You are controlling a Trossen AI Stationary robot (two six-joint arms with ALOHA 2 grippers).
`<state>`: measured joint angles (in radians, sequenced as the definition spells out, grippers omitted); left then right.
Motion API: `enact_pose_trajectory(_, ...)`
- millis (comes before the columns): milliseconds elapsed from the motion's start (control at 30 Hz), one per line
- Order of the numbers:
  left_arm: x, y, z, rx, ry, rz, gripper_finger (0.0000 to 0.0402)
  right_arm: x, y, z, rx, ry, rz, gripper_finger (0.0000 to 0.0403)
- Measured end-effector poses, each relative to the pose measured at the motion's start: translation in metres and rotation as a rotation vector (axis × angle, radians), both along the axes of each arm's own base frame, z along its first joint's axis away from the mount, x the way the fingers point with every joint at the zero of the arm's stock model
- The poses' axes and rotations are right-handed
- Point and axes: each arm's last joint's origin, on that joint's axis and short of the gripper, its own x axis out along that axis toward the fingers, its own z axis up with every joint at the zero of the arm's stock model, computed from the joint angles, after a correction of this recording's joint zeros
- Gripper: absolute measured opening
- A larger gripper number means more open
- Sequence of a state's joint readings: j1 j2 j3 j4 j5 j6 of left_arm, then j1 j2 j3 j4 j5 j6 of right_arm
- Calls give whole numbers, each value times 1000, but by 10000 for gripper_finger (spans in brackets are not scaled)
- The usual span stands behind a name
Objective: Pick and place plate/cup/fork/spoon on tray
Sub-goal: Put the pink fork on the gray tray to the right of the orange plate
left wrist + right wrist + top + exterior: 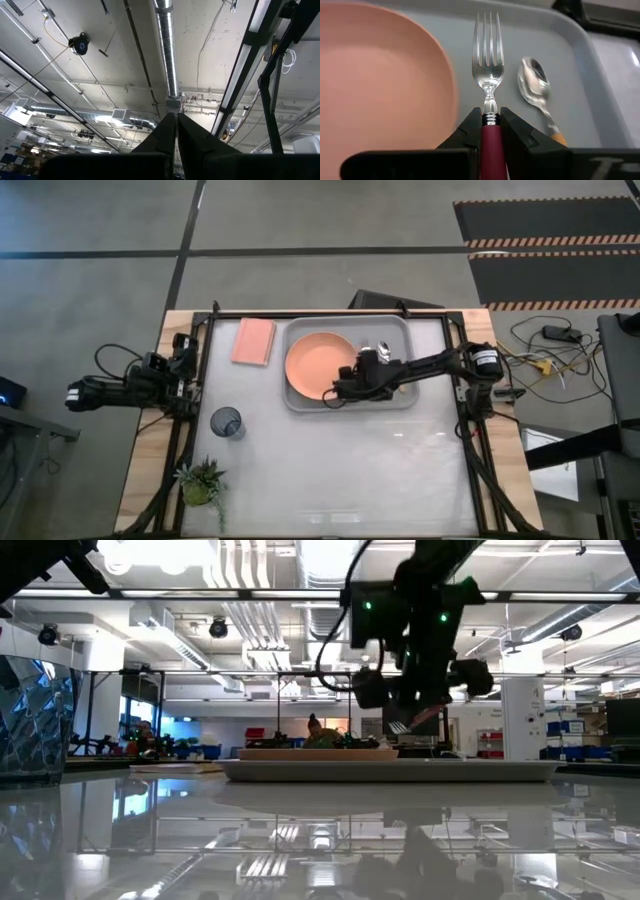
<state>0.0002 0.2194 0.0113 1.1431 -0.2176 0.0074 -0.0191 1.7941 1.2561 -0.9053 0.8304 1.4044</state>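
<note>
The grey tray (400,395) lies at the table's far middle, with the salmon-orange plate (316,365) on its left half and the orange-handled spoon (537,82) on its right half. My right gripper (490,125) is over the tray between them, shut on the pink-red-handled fork (488,75); the fork also shows in the low view (400,727). The dark cup (226,422) stands upright on the table, left of the tray and nearer. My left gripper (175,135) is shut and empty at the table's left edge, pointing up. My right gripper pinches the fork's pink-red handle (490,137) between its two fingers, just behind the metal neck. The fork lies along the fingers, its tines (487,35) sticking out ahead toward the tray's far side. It hangs clear above the tray, tines tipped slightly down.
A pink rectangular pad (253,342) lies left of the tray. A small potted plant (203,483) stands near the front left corner. The bare white tabletop (350,470) spreads in front of the tray.
</note>
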Motion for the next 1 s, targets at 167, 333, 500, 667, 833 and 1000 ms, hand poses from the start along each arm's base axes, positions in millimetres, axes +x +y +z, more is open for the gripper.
enact_pose_trajectory(167, 0, 0, 0, 0, 0, 0, 0, -9, -14, -13, 67, 44, -20, 34)
enact_pose_trajectory(333, 0, 0, 0, 0, 0, 0, 0, -19, -22, -23, 137, 47, 11, 34)
enact_pose_trajectory(500, 0, 0, 0, 0, 0, 0, 0, -43, -27, -18, 140, -37, -3, 34)
enact_pose_trajectory(667, 0, 0, 0, 1, 0, 0, 0, -54, -26, -21, 108, -267, 30, 34)
enact_pose_trajectory(833, 0, 0, 0, 0, 0, 0, 0, -57, -26, -42, 61, -360, 47, 34)
enact_pose_trajectory(1000, 0, 0, 0, 1, 0, 0, 0, -57, -26, -48, 14, -361, 18, 34)
